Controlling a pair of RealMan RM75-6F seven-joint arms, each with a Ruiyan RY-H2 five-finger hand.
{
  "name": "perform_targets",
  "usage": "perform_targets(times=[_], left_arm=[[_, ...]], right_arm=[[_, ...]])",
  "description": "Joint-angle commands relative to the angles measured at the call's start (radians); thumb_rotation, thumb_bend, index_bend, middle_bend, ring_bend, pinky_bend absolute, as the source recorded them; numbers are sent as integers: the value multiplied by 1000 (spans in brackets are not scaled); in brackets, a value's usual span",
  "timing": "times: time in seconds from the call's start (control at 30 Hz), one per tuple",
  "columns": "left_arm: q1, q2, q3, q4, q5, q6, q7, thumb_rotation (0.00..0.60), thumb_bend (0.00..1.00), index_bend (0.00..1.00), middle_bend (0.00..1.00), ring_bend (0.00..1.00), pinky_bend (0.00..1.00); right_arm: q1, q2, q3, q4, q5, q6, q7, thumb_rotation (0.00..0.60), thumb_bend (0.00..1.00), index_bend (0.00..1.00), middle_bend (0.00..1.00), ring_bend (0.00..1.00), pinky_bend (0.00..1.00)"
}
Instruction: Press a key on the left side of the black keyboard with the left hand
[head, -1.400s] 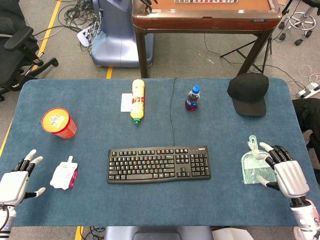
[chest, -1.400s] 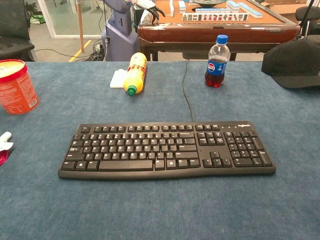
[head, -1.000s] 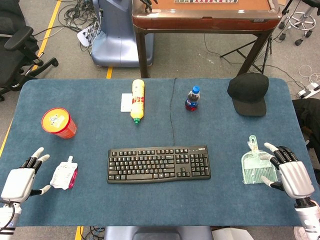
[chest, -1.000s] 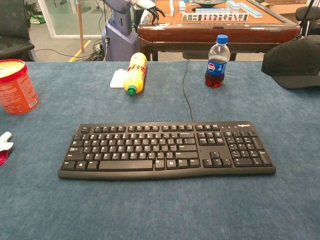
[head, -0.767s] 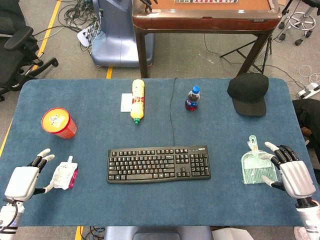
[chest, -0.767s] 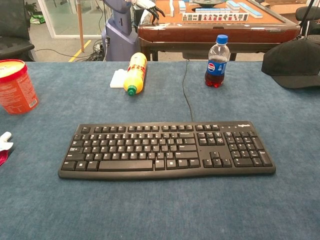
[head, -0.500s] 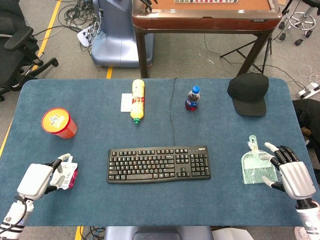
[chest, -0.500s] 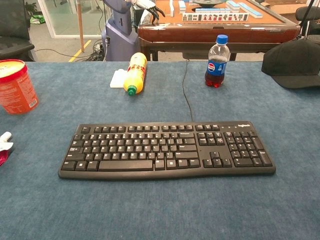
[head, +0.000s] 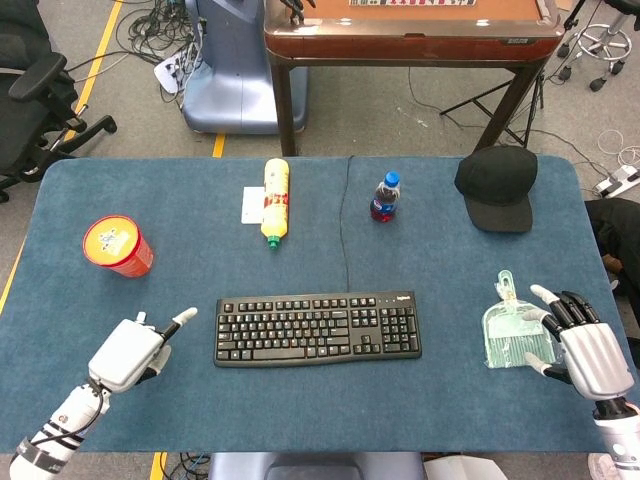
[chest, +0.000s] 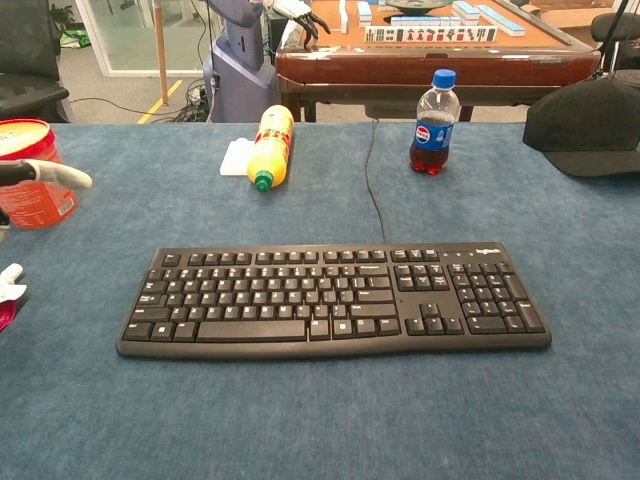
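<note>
The black keyboard (head: 317, 328) lies flat at the middle of the blue table, its cable running to the far edge; the chest view shows the keyboard (chest: 335, 300) close up. My left hand (head: 128, 354) hovers just left of it, one finger (head: 184, 317) stretched toward the keyboard's left end and the rest curled in, holding nothing. A gap remains between that fingertip and the keys. In the chest view only this finger (chest: 55, 176) enters from the left edge. My right hand (head: 585, 355) hovers at the right edge with fingers spread, empty.
A white pouch (chest: 8, 285) lies mostly under my left hand. A red tub (head: 117, 245) stands at the left. A yellow bottle (head: 276, 200), a cola bottle (head: 385, 197) and a black cap (head: 497, 187) sit at the back. A clear dustpan (head: 513, 335) lies beside my right hand.
My left hand has swung from the table's left edge over the pouch toward the keyboard, curling its fingers and leaving one extended. The right hand stayed in place.
</note>
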Motion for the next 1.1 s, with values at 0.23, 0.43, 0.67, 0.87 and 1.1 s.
perform_targets(times=[0.23,0.43,0.67,0.87,1.1], left_arm=[[-84,-26,6,-44,-53,-136,55,600,631,108,830,921,1000],[-123,-41,-6,-56,-112,-191,76,600,657,177,849,924,1000],[-166,-54,-6,-64,-173,-255,94,600,668,190,851,924,1000],[-200,-71,0,-58,-200,-301,78,600,668,187,852,925,1000],[-236,-89,3,-57,-243,-346,54,600,681,187,858,930,1000]], right_arm=[[-7,-1,0,20,10,1,22,600,7,383,164,167,170],[-7,-6,2,36,15,-1,37,600,10,383,165,167,170],[-4,-17,4,61,23,-10,62,600,13,383,167,168,170],[-4,-21,5,76,25,-11,79,600,14,383,168,168,170],[-8,-18,7,84,26,0,93,600,14,383,168,168,170]])
